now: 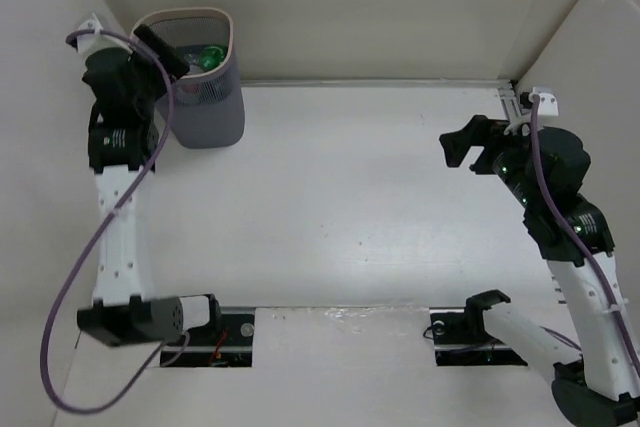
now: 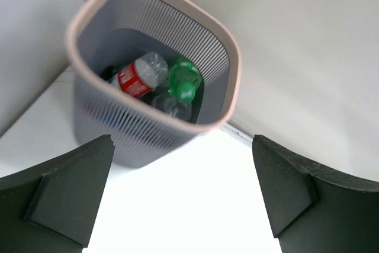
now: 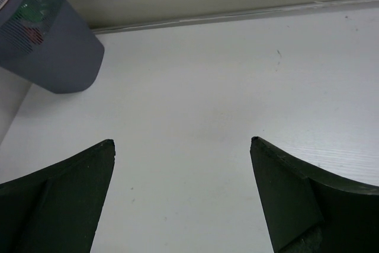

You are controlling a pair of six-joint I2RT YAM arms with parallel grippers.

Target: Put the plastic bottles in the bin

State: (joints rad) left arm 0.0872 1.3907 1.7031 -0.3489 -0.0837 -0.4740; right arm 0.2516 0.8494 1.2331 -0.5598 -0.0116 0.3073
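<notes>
The bin (image 1: 215,112), a grey mesh basket with a pale pink rim (image 2: 231,57), stands in the far left corner of the table. Inside it lie plastic bottles: a clear one with a red label (image 2: 136,79), a green one (image 2: 183,79) and another clear one (image 2: 172,106). The green bottle (image 1: 210,57) also shows from above. My left gripper (image 1: 165,52) hovers at the bin's left rim, open (image 2: 182,140) and holding nothing. Over at the right, my right gripper (image 1: 466,154) is raised, open (image 3: 180,141) and empty, and it faces the bin (image 3: 56,57) across the white table.
White walls close in the table at the back and on both sides, and the bin sits against the back-left corner. Two cut-outs with cables (image 1: 232,335) (image 1: 470,332) lie at the near edge by the arm bases.
</notes>
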